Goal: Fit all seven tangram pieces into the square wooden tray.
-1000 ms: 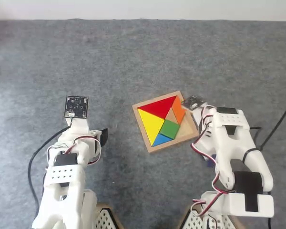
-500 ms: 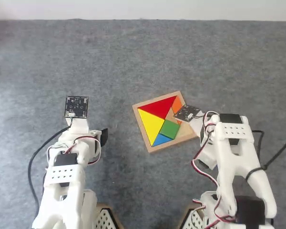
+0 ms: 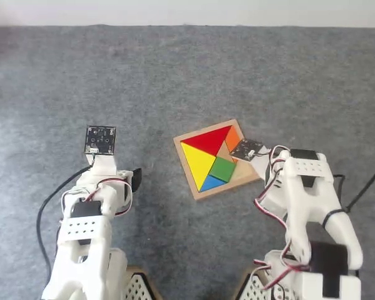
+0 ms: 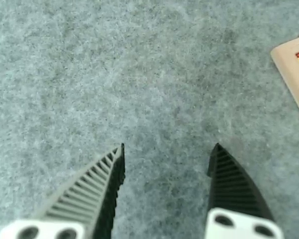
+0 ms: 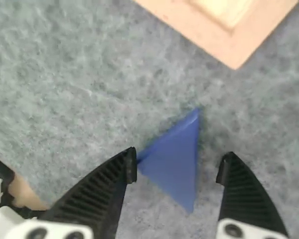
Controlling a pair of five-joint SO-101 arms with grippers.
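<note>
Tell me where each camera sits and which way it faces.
High view: fixed overhead, looking down on the mat, the tray, the left arm and the right arm.
Left wrist view: on the left arm, looking down at mat past the open left gripper.
Right wrist view: on the right arm, looking down past the open right gripper, which straddles a blue triangle.
Shared: both wrist views catch part of the tray's rim.

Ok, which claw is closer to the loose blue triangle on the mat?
Right. The right claw is open over the blue triangle, a finger at each side. The left claw hangs over bare mat, left of the tray.
</note>
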